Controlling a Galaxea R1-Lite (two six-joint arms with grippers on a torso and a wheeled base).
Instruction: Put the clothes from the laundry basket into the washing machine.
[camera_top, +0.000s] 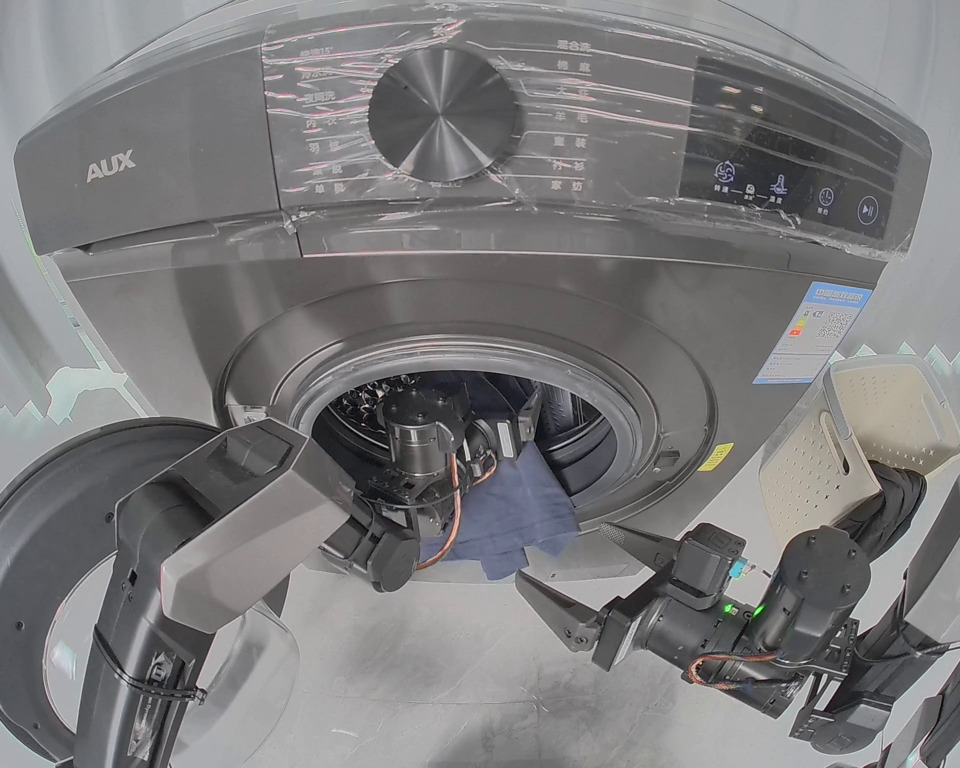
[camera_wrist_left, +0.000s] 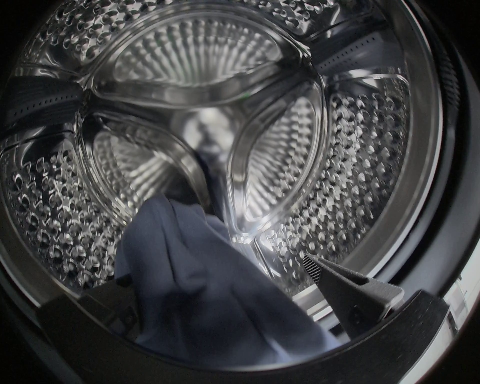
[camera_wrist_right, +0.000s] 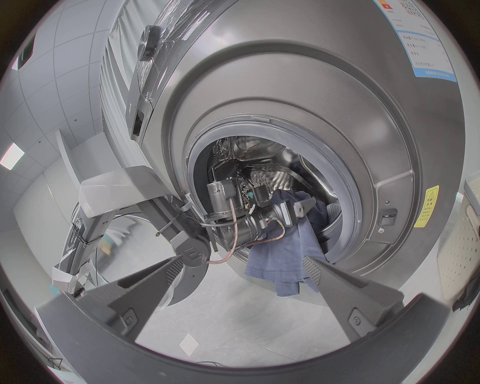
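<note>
The grey washing machine stands with its door open. A blue garment lies half in the drum and hangs out over the lower rim of the opening. My left gripper is inside the opening, just above the garment. In the left wrist view it is open, with the blue garment bunched between its fingers and covering one of them. My right gripper hangs open and empty below and in front of the opening, near the garment's hanging edge. The white laundry basket stands at the right.
A black garment hangs over the basket's edge. The round door is swung open at the left, beside my left arm. Bare grey floor lies in front of the machine. The steel drum behind the blue garment holds nothing else.
</note>
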